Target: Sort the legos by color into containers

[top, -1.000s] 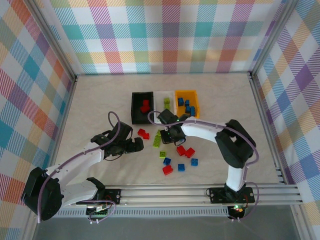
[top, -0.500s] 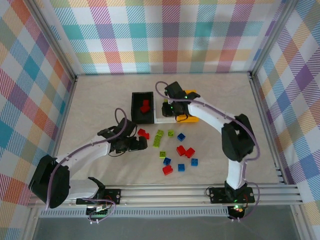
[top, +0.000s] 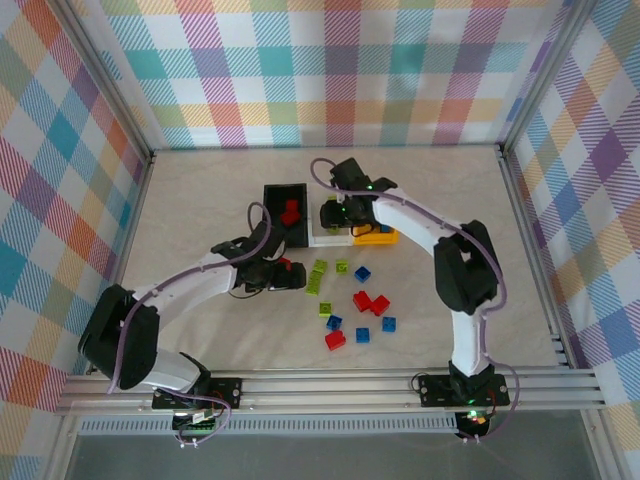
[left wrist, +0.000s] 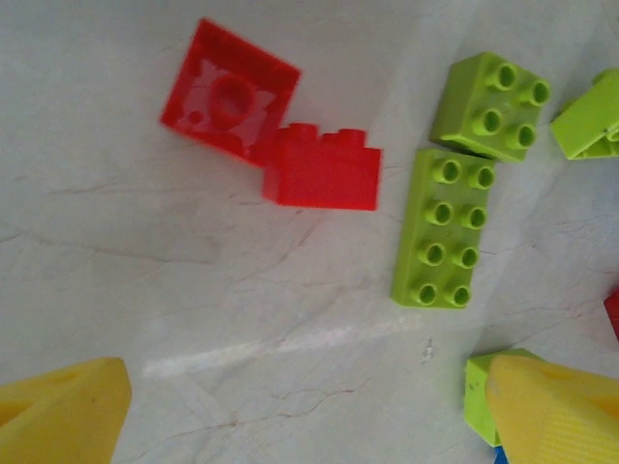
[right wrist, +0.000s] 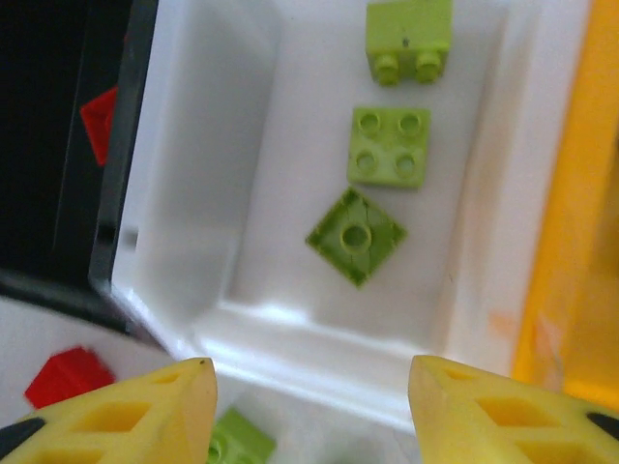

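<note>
Three containers stand side by side: a black bin [top: 270, 215] holding red legos, a white bin [top: 325, 240] and a yellow-orange bin [top: 385, 238]. My right gripper [top: 338, 214] [right wrist: 309, 406] hovers open over the white bin [right wrist: 203, 174], nothing between its fingers; three lime green bricks [right wrist: 356, 235] lie inside. My left gripper [top: 287, 277] [left wrist: 309, 416] is open low over the table. Two red bricks [left wrist: 322, 169] lie ahead of it, and a long green brick [left wrist: 440, 229] to their right. A green brick [left wrist: 476, 396] sits partly under its right finger.
Loose red, blue and green bricks [top: 362, 302] are scattered on the table right of the left gripper. In the right wrist view the black bin [right wrist: 58, 193] sits left of the white one and the yellow-orange bin [right wrist: 590, 193] right. Plaid walls enclose the table.
My right gripper rose from the scattered bricks to above the white bin and opened. My left arm slid right, up to the two red bricks.
</note>
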`<state>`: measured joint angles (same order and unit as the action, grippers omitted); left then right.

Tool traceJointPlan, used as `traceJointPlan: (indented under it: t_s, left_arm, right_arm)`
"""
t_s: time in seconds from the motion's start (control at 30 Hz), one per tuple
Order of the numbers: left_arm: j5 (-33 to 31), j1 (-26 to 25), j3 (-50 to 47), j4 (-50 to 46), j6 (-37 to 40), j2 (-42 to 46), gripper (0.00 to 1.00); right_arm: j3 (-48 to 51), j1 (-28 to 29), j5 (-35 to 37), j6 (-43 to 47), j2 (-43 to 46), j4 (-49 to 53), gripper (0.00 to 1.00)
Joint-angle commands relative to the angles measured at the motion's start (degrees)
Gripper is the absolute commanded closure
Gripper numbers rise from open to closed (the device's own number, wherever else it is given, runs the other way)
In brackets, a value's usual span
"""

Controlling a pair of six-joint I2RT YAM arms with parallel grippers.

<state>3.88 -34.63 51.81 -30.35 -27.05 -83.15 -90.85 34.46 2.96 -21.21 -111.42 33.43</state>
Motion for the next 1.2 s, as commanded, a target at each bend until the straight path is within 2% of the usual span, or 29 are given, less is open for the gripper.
traceJointPlan:
  t_s: [0.0, 0.23, 0.43, 0.63, 0.93, 1.17]
  left_arm:
    - [-0.44, -2.65, 4.6, -3.15, 3.47, -4.5, 0.09]
    - [-6.04, -9.04, 14.59, -8.72, 7.29, -16.72, 0.22]
    - [-9.6, -10.5, 19.64, -10.22, 8.78, -23.81, 0.31]
    - [-12.22, -10.81, 22.4, -11.19, 9.28, -28.55, 0.41]
    - [-12.76, -12.04, 21.44, -10.52, 9.19, -29.2, 0.67]
    - [-11.62, -12.13, 18.28, -10.13, 7.06, -22.93, 0.77]
  right_arm:
    - [6.31, 0.14, -0.66, -0.87, 7.51, -1.94, 0.44]
    - [19.73, 0.1, 0.99, -1.99, 18.76, -4.19, 0.43]
    - [25.72, -0.5, 1.7, -2.95, 25.74, -4.68, 0.42]
    - [27.6, -1.32, 1.87, -2.95, 29.95, -4.81, 0.43]
    - [28.01, -2.38, 1.8, -2.86, 30.66, -5.63, 0.43]
    - [27.98, -2.47, 1.61, -3.3, 30.24, -5.95, 0.43]
